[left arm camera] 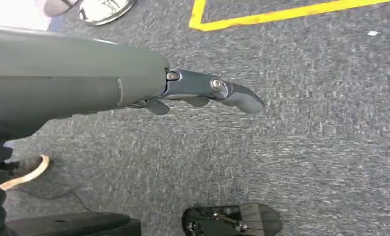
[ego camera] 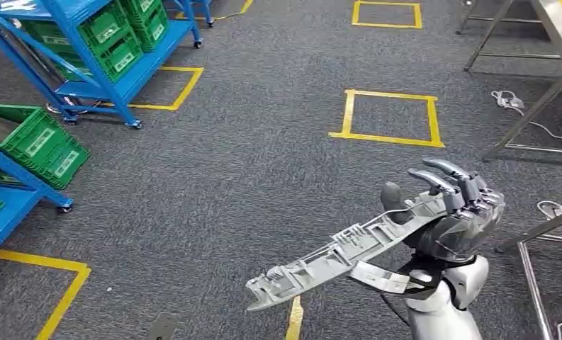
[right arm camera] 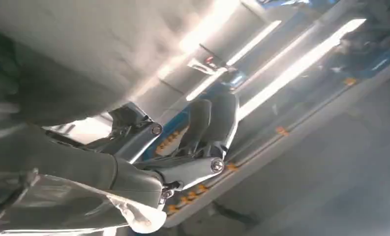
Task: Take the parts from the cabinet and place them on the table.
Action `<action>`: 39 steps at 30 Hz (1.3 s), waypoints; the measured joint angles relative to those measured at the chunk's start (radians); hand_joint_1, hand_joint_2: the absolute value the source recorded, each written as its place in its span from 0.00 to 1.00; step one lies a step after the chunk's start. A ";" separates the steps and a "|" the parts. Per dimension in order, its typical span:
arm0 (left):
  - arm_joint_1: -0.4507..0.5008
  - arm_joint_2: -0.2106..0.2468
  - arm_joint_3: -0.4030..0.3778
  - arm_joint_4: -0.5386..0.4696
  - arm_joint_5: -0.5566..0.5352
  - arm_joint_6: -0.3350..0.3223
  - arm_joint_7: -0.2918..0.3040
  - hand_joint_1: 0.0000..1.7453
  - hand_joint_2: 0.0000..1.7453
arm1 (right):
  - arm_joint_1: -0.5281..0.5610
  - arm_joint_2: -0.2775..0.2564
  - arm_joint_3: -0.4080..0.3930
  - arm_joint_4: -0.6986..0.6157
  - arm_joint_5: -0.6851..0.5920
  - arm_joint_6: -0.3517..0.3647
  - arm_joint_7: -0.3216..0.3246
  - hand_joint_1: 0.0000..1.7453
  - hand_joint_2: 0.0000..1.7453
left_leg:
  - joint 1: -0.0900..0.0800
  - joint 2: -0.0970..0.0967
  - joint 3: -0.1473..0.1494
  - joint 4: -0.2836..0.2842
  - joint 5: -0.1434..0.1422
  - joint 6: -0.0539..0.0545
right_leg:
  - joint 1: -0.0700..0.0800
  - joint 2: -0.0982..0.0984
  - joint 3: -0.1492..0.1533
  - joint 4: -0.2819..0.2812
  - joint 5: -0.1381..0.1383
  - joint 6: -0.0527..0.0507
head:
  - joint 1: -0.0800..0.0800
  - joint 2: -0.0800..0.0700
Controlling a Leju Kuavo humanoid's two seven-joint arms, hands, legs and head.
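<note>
Green crates (ego camera: 115,39) on the blue rack (ego camera: 132,78): white labels, print too small to read.
Green crate (ego camera: 44,145) by the nearer rack: white labels, unreadable too.
Readable text, numbers, brands: none anywhere.

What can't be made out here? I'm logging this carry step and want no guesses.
- Table top: metal table is cut off by the head view's upper right edge.
- Grey part: the right hand covers its gripped end.
- Right wrist view: motion blur smears the background.
- Left hand: its own cover hides most fingers, so whether they curl is unclear.
- Green crates: contents too small.
</note>
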 joint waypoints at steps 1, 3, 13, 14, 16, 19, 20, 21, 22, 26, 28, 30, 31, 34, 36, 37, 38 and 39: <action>0.000 -0.001 0.000 0.000 0.001 -0.002 0.000 0.00 1.00 | 0.001 0.000 -0.002 0.000 0.005 0.000 0.000 1.00 1.00 | 0.003 0.010 0.003 -0.003 0.000 -0.006 | 0.004 0.011 -0.002 0.000 -0.001 -0.006 | 0.000 0.000; -0.004 -0.002 0.000 0.000 0.002 -0.006 0.000 0.00 1.00 | 0.001 0.000 -0.004 -0.001 0.016 0.000 0.000 1.00 1.00 | 0.010 -0.008 0.005 0.010 -0.020 -0.018 | -0.004 0.031 0.003 -0.007 0.006 -0.019 | -0.001 0.000; 0.004 0.003 0.000 0.000 0.012 -0.005 -0.008 0.00 1.00 | -0.016 0.002 -0.013 0.004 0.025 0.000 0.004 1.00 1.00 | 0.001 -0.189 -0.016 0.037 0.004 0.021 | 0.008 0.158 0.004 -0.004 0.012 -0.028 | -0.008 0.000; 0.005 0.003 0.000 0.000 0.014 -0.005 -0.009 0.00 1.00 | -0.021 0.002 -0.013 0.005 0.025 0.000 0.006 1.00 1.00 | 0.003 -0.187 -0.012 0.016 0.005 0.021 | 0.007 0.173 -0.001 -0.001 0.014 -0.024 | -0.009 0.000; 0.002 0.005 0.000 0.000 0.015 -0.005 -0.009 0.00 1.00 | -0.020 0.000 -0.013 0.005 0.027 0.000 0.009 1.00 1.00 | -0.004 -0.170 -0.011 0.011 0.000 0.021 | -0.003 0.191 -0.013 -0.005 0.023 -0.010 | -0.014 0.000; -0.002 0.002 0.000 0.000 0.015 -0.009 -0.009 0.00 1.00 | -0.022 -0.005 -0.013 0.005 0.027 -0.001 0.011 1.00 1.00 | 0.003 -0.130 -0.001 -0.015 0.016 0.032 | 0.004 0.123 -0.037 0.017 0.000 0.001 | -0.012 0.000; -0.002 0.002 0.000 0.000 0.014 -0.013 -0.009 0.00 1.00 | -0.028 -0.009 -0.013 0.005 0.027 -0.001 0.013 1.00 1.00 | 0.002 -0.118 -0.002 -0.015 0.016 0.035 | 0.004 0.085 -0.066 0.079 -0.038 0.007 | -0.006 0.000; 0.001 0.002 0.000 0.000 0.014 -0.017 -0.006 0.00 1.00 | -0.029 -0.010 -0.013 0.005 0.027 -0.001 0.015 1.00 1.00 | 0.001 -0.101 -0.002 -0.015 0.015 0.036 | 0.002 0.068 -0.105 0.164 -0.077 0.013 | -0.006 0.000; 0.004 0.002 0.000 0.000 0.013 -0.020 -0.004 0.00 1.00 | -0.028 -0.012 -0.013 0.006 0.027 -0.001 0.017 1.00 1.00 | 0.001 -0.085 -0.003 -0.015 0.014 0.036 | 0.000 0.062 -0.145 0.245 -0.108 0.019 | -0.007 0.000; 0.002 0.002 0.000 0.000 0.008 -0.024 0.002 0.00 1.00 | -0.028 -0.030 -0.012 0.011 0.022 -0.001 0.026 1.00 1.00 | 0.002 -0.030 -0.001 -0.014 0.008 0.029 | -0.012 0.039 -0.096 0.165 -0.035 0.031 | -0.006 0.000; 0.002 0.002 -0.001 0.000 0.007 -0.023 0.002 0.00 1.00 | -0.033 -0.036 -0.011 0.011 0.018 -0.001 0.037 1.00 1.00 | -0.001 -0.010 0.006 -0.011 0.000 0.017 | -0.006 -0.050 -0.005 0.001 -0.002 0.033 | -0.006 0.000; 0.001 0.002 -0.002 0.000 0.005 -0.023 0.002 0.00 1.00 | -0.036 -0.039 -0.007 0.011 0.014 -0.001 0.037 1.00 1.00 | -0.010 0.009 0.007 -0.004 -0.006 0.008 | 0.001 -0.028 0.006 -0.006 -0.001 0.003 | -0.007 0.000; 0.001 0.003 -0.003 0.000 0.005 -0.022 0.002 0.00 1.00 | -0.034 -0.040 -0.007 0.011 0.014 -0.001 0.039 1.00 1.00 | -0.009 0.019 0.010 -0.005 -0.008 0.005 | 0.004 -0.017 0.004 -0.004 -0.003 -0.001 | -0.008 0.000; -0.003 0.002 -0.007 0.000 -0.002 -0.022 0.002 0.00 1.00 | -0.034 -0.045 -0.006 0.010 0.013 -0.001 0.040 1.00 1.00 | 0.001 -0.012 0.012 0.017 -0.037 -0.011 | -0.002 0.021 0.005 -0.007 0.002 -0.018 | -0.009 0.000; -0.002 0.002 -0.008 0.000 -0.003 -0.022 0.002 0.00 1.00 | -0.038 -0.045 -0.004 0.011 0.014 -0.001 0.045 1.00 1.00 | 0.004 -0.080 -0.053 0.162 -0.117 -0.013 | -0.003 0.046 0.006 -0.006 0.001 -0.028 | -0.012 0.000; -0.001 0.002 -0.008 0.000 -0.003 -0.022 0.003 0.00 1.00 | -0.037 -0.045 -0.003 0.011 0.014 -0.001 0.047 1.00 1.00 | 0.003 -0.089 -0.092 0.244 -0.150 -0.012 | -0.002 0.061 0.006 -0.006 0.002 -0.029 | -0.011 0.000; 0.002 0.002 -0.008 0.000 -0.003 -0.022 0.003 0.00 1.00 | -0.036 -0.045 -0.003 0.011 0.014 -0.001 0.049 1.00 1.00 | 0.003 -0.091 -0.125 0.305 -0.164 -0.012 | -0.001 0.076 0.006 -0.006 0.002 -0.030 | -0.012 0.000; 0.004 0.002 -0.010 0.000 -0.003 -0.022 0.004 0.00 1.00 | -0.036 -0.046 -0.003 0.012 0.013 -0.001 0.051 1.00 1.00 | 0.003 -0.092 -0.139 0.321 -0.154 -0.010 | 0.000 0.092 0.007 -0.006 0.002 -0.030 | -0.011 0.000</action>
